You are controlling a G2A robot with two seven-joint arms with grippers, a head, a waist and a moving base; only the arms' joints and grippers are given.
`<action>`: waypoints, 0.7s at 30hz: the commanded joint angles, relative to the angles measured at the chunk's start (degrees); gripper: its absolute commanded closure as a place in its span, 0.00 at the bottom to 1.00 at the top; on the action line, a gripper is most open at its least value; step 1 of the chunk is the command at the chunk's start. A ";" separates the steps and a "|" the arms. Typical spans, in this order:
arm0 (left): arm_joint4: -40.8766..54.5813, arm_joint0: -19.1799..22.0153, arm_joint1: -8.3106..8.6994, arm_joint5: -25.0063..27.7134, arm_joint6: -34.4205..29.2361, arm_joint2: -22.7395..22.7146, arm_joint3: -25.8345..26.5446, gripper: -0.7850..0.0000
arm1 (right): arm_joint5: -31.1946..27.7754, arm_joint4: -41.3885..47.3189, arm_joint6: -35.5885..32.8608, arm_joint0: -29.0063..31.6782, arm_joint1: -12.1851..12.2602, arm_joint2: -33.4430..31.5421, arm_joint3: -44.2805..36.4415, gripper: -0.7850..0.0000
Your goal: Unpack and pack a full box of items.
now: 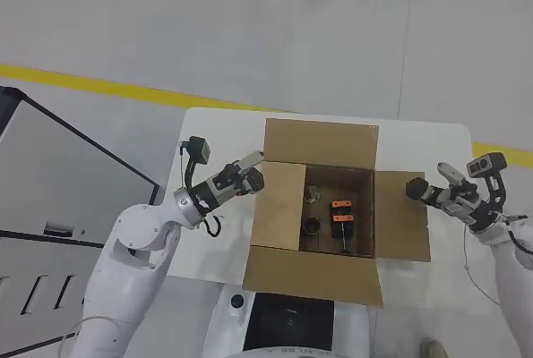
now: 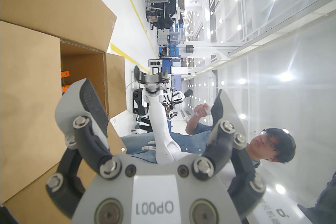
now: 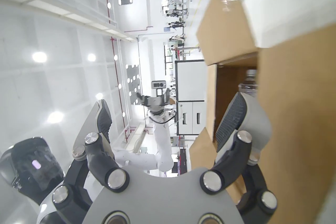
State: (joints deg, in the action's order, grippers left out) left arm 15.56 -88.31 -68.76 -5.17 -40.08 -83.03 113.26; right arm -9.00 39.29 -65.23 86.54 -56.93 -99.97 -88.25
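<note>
From the top, the open brown cardboard box (image 1: 320, 141) sits on the white desk (image 1: 214, 134), with an orange-and-black part (image 1: 341, 215) inside. Left wrist: my left gripper (image 2: 152, 93) is wide apart beside a flap (image 2: 26, 104). Right wrist: my right gripper (image 3: 172, 101) is apart too. I fear a gripper could catch a flap and drag the box.

Matt brown cardboard box (image 1: 321, 142), ribbed tool pads (image 2: 92, 101)
</note>
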 commanded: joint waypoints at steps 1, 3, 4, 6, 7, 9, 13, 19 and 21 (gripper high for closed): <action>0.56 -0.50 0.20 0.48 -0.29 -1.44 0.15 0.00 | 2.74 0.70 0.33 0.50 0.26 -2.18 -7.50 0.00; 0.52 -1.10 0.36 0.86 -0.50 -2.34 0.69 0.00 | 5.26 1.87 0.68 -0.18 0.32 -2.09 -12.72 0.00; 0.60 -1.47 0.44 0.99 -0.47 -2.87 0.91 0.00 | 6.20 2.00 0.75 -1.49 0.34 -1.33 -14.51 0.00; 0.63 -2.26 0.60 1.30 -0.43 -3.93 1.55 0.00 | 7.41 0.80 0.69 -4.79 0.30 1.95 -16.59 0.00; 0.52 -2.71 0.69 1.44 -0.39 -4.55 1.79 0.00 | 7.78 0.18 1.00 -6.73 0.20 4.10 -16.76 0.00; 0.71 -3.63 0.86 1.41 -0.10 -6.05 2.02 0.00 | 7.94 -2.64 1.53 -10.42 -0.11 9.61 -16.60 0.00; 1.23 -5.11 1.08 2.03 -0.03 -7.75 2.48 0.00 | 6.39 -8.41 5.53 -14.09 -1.02 18.67 -12.76 0.00; 1.23 -5.11 1.08 2.03 -0.03 -7.75 2.48 0.00 | 6.39 -8.41 5.53 -14.09 -1.02 18.67 -12.76 0.00; 1.23 -5.11 1.08 2.03 -0.03 -7.75 2.48 0.00 | 6.39 -8.41 5.53 -14.09 -1.02 18.67 -12.76 0.00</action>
State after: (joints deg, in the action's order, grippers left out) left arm 16.79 -93.41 -67.68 -3.14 -40.11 -90.78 115.75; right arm -2.61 30.88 -59.71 72.45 -57.94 -81.31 -101.01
